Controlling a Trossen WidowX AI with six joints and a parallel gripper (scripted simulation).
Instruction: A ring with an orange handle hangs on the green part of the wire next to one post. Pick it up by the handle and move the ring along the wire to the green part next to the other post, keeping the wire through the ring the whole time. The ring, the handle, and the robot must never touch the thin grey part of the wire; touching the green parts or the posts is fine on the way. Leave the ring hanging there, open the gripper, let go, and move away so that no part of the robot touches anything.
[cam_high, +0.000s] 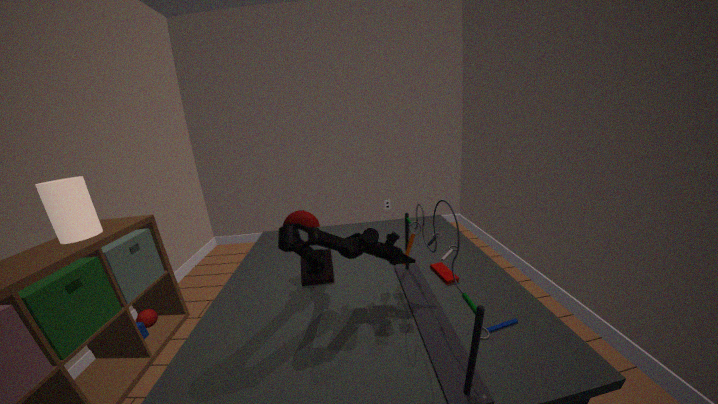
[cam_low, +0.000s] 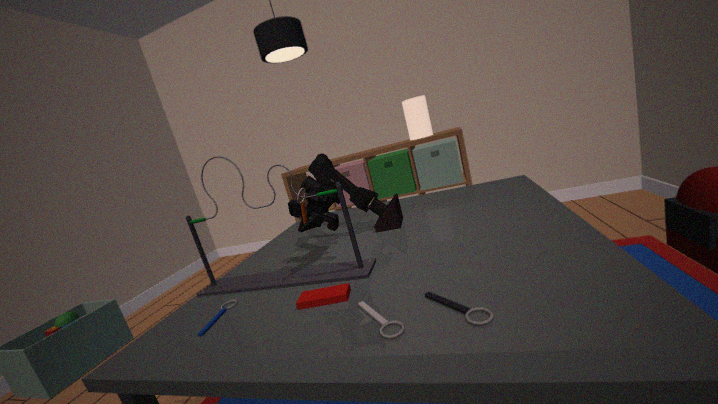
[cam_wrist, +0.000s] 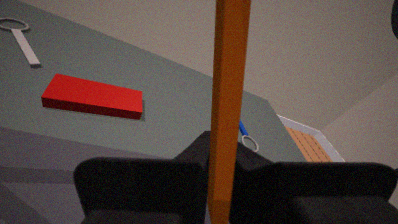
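My gripper (cam_high: 403, 252) (cam_low: 304, 216) (cam_wrist: 212, 137) is shut on the orange handle (cam_high: 410, 244) (cam_low: 303, 213) (cam_wrist: 228, 95), which stands nearly upright between the fingers. It is beside the far post (cam_high: 406, 235) (cam_low: 350, 228), close to that post's green wire part (cam_high: 409, 220) (cam_low: 326, 192). The ring at the handle's top is too small to make out. The thin grey wire (cam_high: 444, 203) (cam_low: 235, 173) loops away to the other green part (cam_high: 469, 302) (cam_low: 198, 220) at the other post (cam_high: 473, 346) (cam_low: 201, 249).
Both posts stand on a dark base strip (cam_high: 429, 314) (cam_low: 281, 277). Beside it lie a red block (cam_high: 444, 272) (cam_low: 323, 295) (cam_wrist: 92, 96), a blue-handled ring (cam_high: 502, 325) (cam_low: 212, 320), a white-handled ring (cam_low: 377, 317) (cam_wrist: 24, 44) and a black-handled ring (cam_low: 451, 304).
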